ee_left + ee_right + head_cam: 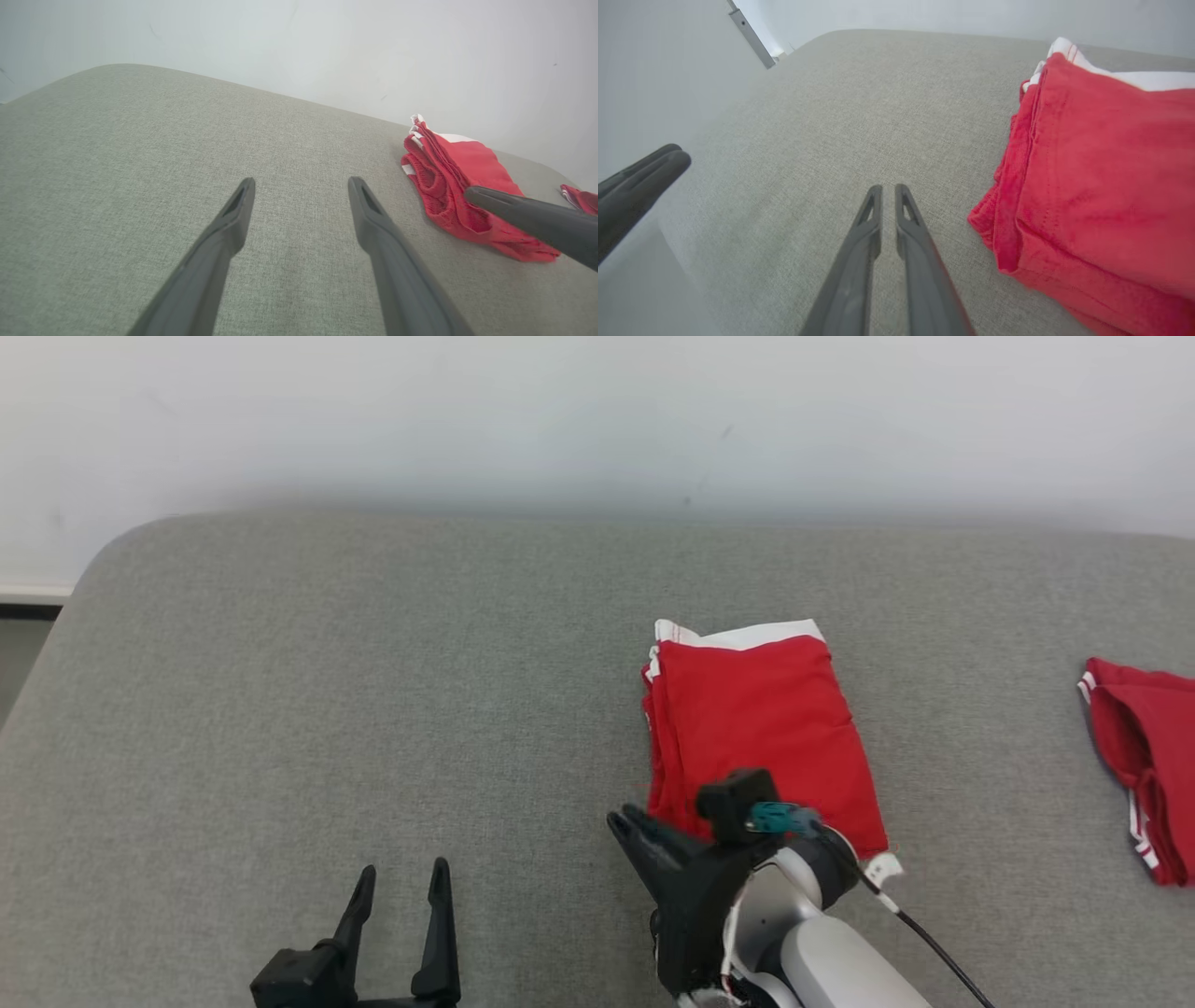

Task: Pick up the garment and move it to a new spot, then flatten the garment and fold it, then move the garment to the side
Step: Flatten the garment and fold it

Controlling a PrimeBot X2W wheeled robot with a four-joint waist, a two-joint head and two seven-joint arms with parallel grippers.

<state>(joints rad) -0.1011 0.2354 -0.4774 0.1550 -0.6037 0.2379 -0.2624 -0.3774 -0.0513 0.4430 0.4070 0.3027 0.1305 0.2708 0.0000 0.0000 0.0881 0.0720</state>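
**Left.** We see the left claw (402, 870) low over the near part of the grey padded bench (280, 663). Its two dark fingers are spread wide and hold nothing. It hovers over bare fabric, well apart from the cloth, and we judge that it is parked there so the other arm has room to work.

**Centre.** The right claw (624, 819) reaches in from the lower edge, its pale forearm angled up and to the left. The right wrist view shows its fingers pressed together with only a thin slit between them and no cloth caught in it. The tips lie over bare bench just beside the near left corner of the garment (766, 728). We read this closed, pointed posture as suited to sliding under or nudging the stack, not to pinching it.

**Right of centre.** The garment is red with white trim and lies as a compact rectangle of several layers. The stacked edges face left and a white band shows at the far end. Because it already lies folded and flat, we judge that flattening and folding are done and only the move to the side is left. The loose layered edge nearest the claw could splay if it is pushed carelessly.

**Far right.** A second red garment (1144, 756) with white stripes lies at the frame's margin, well apart from the first.
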